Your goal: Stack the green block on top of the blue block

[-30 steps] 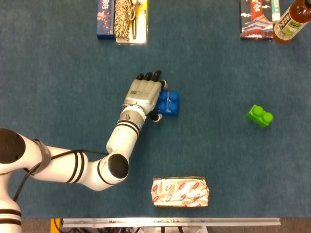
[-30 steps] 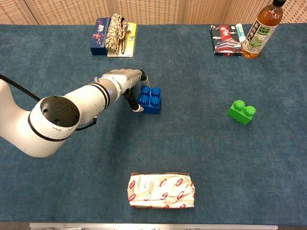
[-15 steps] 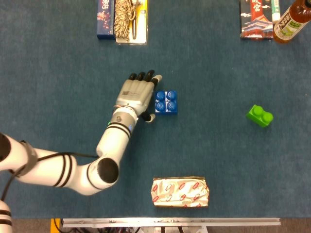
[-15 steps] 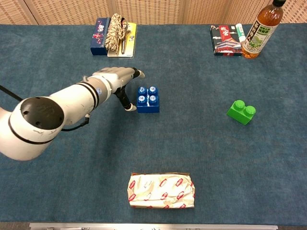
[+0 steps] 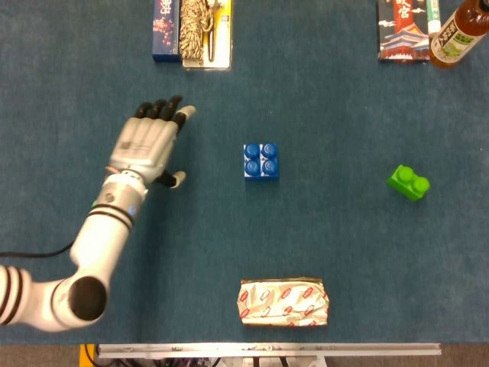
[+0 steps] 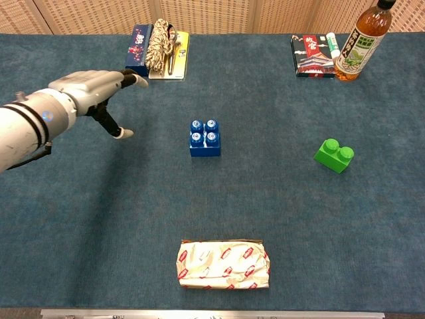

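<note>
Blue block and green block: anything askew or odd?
Slightly. The green block sits skewed to the table edges, while the blue block lies square, studs up. Both are upright, intact and far apart. Nothing spilled.

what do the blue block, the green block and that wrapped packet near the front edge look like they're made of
Blue block: likely hard moulded plastic, glossy, with highlights on its round studs.
Green block: seemingly the same studded plastic, smooth and bright, with crisp edges.
Wrapped packet: probably thin foil or plastic film, crinkled and slightly shiny, printed in red; what it contains cannot be told.
</note>
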